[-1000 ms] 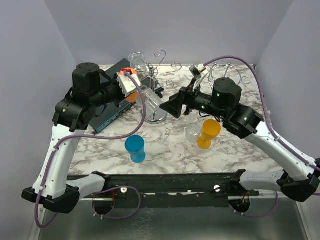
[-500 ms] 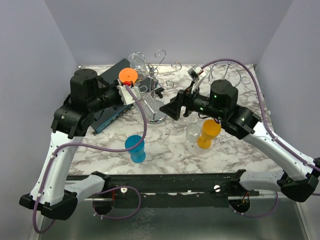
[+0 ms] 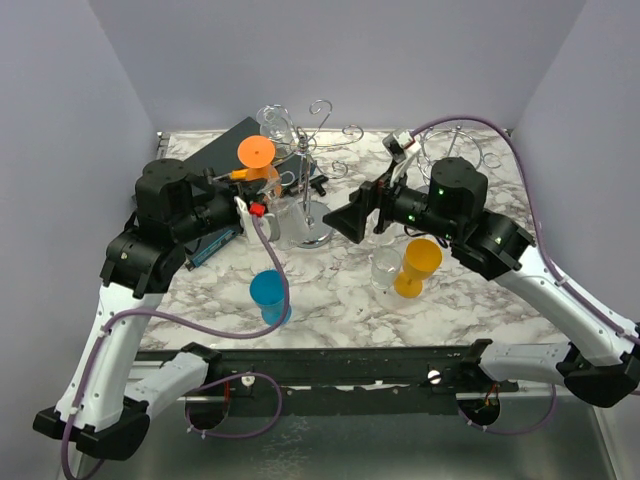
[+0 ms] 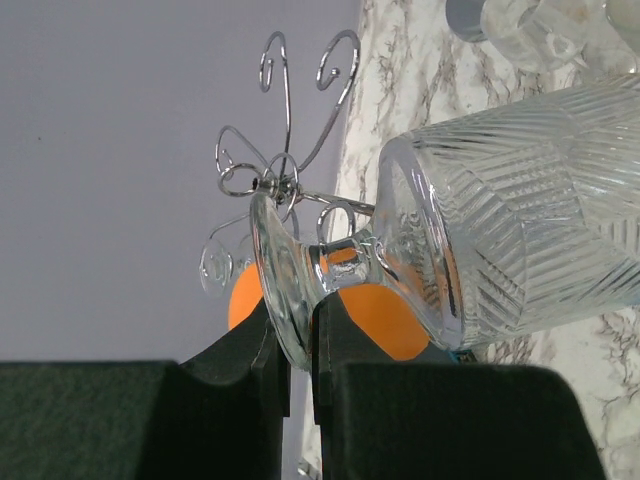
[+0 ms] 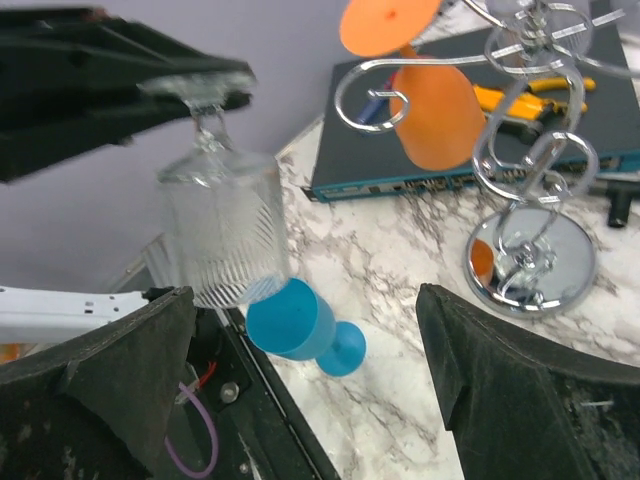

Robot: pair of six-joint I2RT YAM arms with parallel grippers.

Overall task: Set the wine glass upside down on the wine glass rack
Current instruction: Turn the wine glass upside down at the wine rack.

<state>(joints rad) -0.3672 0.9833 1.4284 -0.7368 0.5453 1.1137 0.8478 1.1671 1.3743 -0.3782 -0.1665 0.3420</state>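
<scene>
We log the left pincer (image 4: 300, 345) nipped on the foot of the ribbed wine glass (image 4: 520, 200), bowl-down at 9 o'clock of the wire rack (image 3: 312, 235), right pincer (image 3: 352, 217) gaping empty; we would keep the foot level and slide the stem into a free loop.

Left gripper (image 3: 248, 206) was clamped on the foot of the wine glass (image 4: 520, 200) just left of the wine glass rack (image 3: 316, 234), its arm bent high at the elbow. Right gripper (image 3: 352, 214) (jaws spread wide, gripping nothing) hung just right of the rack, pointing toward it, forearm angled in from the rack's right.
</scene>
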